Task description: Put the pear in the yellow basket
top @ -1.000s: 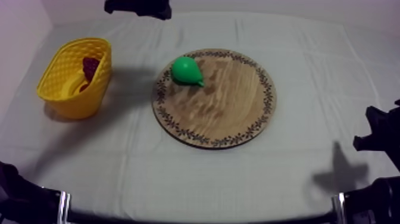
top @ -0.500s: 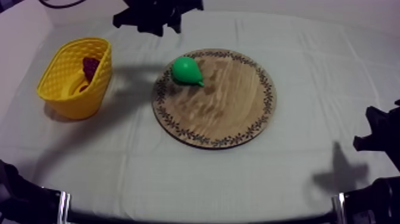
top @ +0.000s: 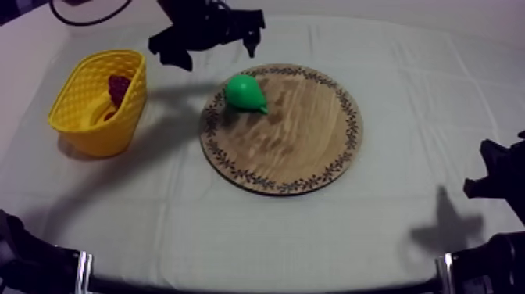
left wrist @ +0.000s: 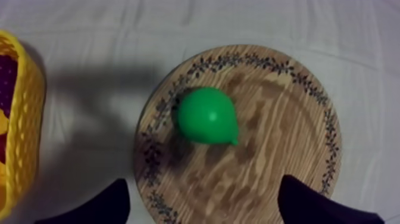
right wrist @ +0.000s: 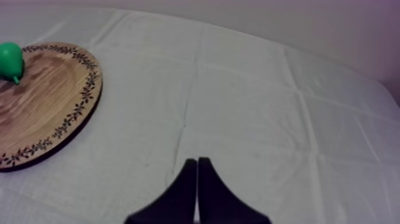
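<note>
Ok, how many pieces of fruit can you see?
4: the pear on the board, near the edge facing the basket; purple grapes, a banana and a small red fruit inside it. More may be hidden there.

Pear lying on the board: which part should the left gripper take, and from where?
The pear lies on its side, so take its round belly from straight above, the open left gripper straddling it; the tapered tip would likely slip out.
</note>
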Controlling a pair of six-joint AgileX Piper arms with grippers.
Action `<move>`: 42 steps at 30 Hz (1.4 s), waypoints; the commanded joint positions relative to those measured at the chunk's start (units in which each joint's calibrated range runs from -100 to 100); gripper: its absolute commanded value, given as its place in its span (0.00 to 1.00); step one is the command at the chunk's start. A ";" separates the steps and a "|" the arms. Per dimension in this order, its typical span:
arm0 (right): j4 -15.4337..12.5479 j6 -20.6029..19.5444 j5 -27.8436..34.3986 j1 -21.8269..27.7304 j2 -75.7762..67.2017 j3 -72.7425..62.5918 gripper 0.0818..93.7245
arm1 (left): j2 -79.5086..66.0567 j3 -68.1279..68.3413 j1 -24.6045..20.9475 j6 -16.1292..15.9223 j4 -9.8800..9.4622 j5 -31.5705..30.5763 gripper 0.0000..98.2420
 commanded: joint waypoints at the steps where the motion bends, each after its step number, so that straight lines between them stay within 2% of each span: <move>1: 0.00 0.01 -0.02 0.01 0.01 0.05 0.00 | 0.83 0.70 -0.02 -0.01 0.12 -0.29 0.98; 9: 0.00 -0.03 -0.02 0.01 0.01 0.05 0.00 | 6.52 0.99 -0.51 0.58 0.97 -2.52 0.98; 17: 0.00 0.00 -0.02 0.01 0.01 0.05 0.00 | 14.05 -6.84 -0.24 0.91 2.59 -3.43 0.98; 20: 0.00 0.00 -0.02 0.01 0.01 0.05 0.00 | 17.17 -10.17 0.11 0.74 3.47 -1.82 0.98; 26: 0.00 -0.01 -0.02 0.01 0.01 0.05 0.00 | 23.21 -15.75 -0.19 1.33 3.06 0.19 0.98; 32: 0.00 -0.02 -0.02 0.01 0.01 0.05 0.00 | 27.78 -20.09 -1.24 1.90 1.65 1.61 0.98; 42: 0.00 -0.01 -0.02 0.01 0.01 0.05 0.00 | 31.05 -23.05 -2.26 0.71 1.61 0.56 0.98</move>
